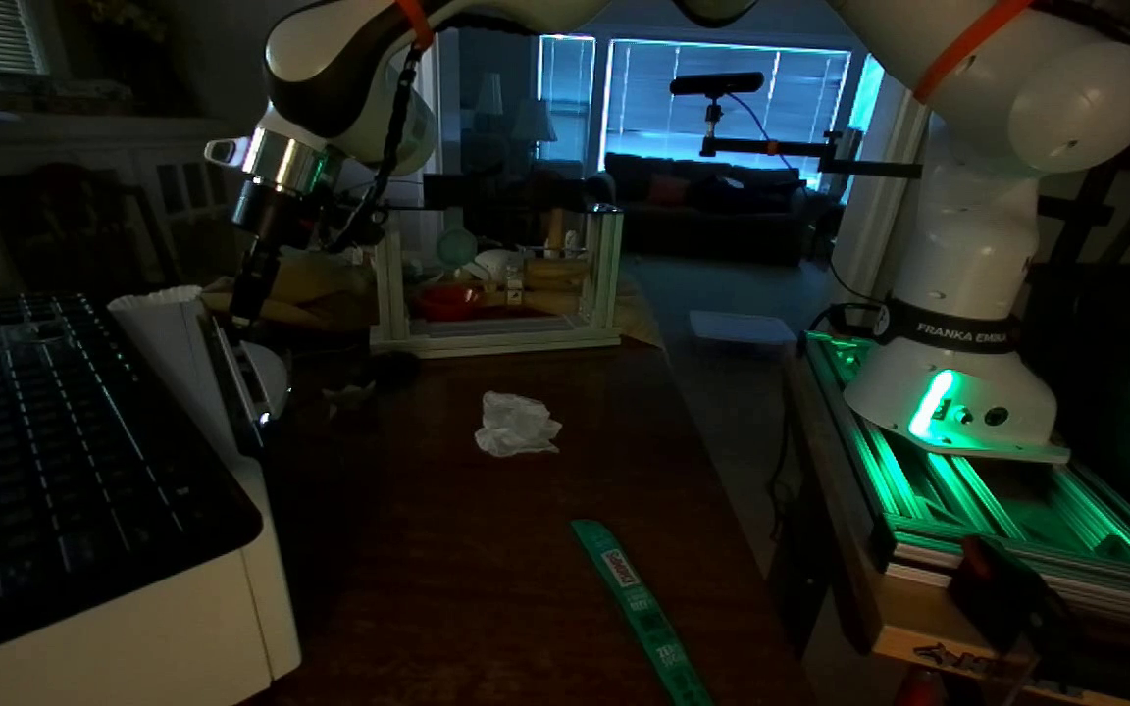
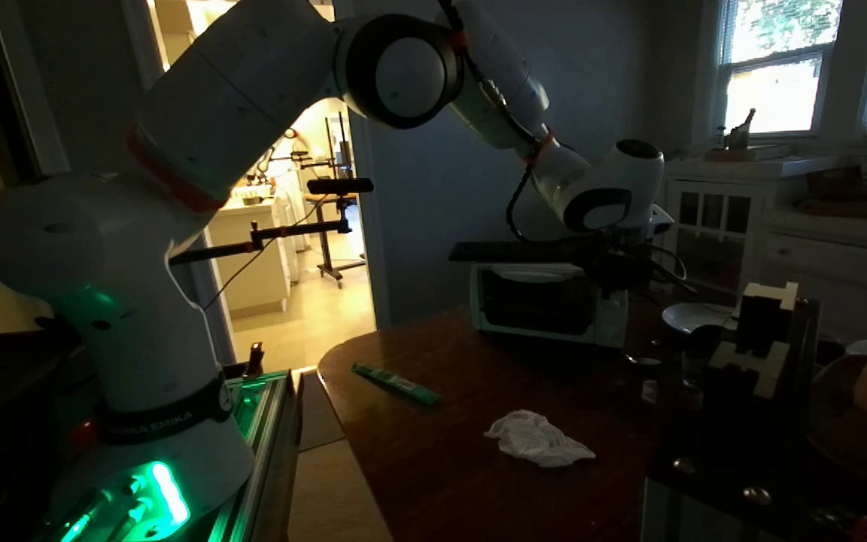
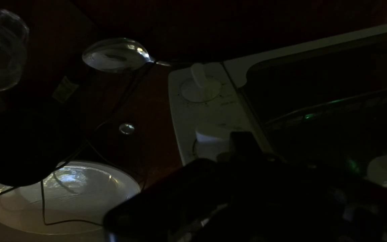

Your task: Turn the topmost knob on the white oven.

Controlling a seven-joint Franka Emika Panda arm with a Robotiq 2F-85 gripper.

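The white oven (image 2: 612,322) stands on the table with its dark door facing that exterior view. It also shows in an exterior view (image 1: 133,637) with a black ribbed surface on top. In the wrist view, its pale control panel (image 3: 185,114) carries a lower knob (image 3: 199,85) with a raised grip. A higher knob (image 3: 208,148) is partly covered by my gripper (image 3: 244,144). Any knob beyond that is hidden. My gripper is at the top of the oven's front in both exterior views (image 1: 244,316) (image 2: 614,277). Its fingers look together; contact with the knob is too dark to tell.
A spoon (image 3: 114,55), a clear glass (image 3: 2,53), a plate (image 3: 79,215) and a thin cable lie beside the oven. White crumpled paper (image 1: 516,425) and a green packet (image 1: 639,608) lie on the table. A pale frame (image 1: 496,343) stands at its far end.
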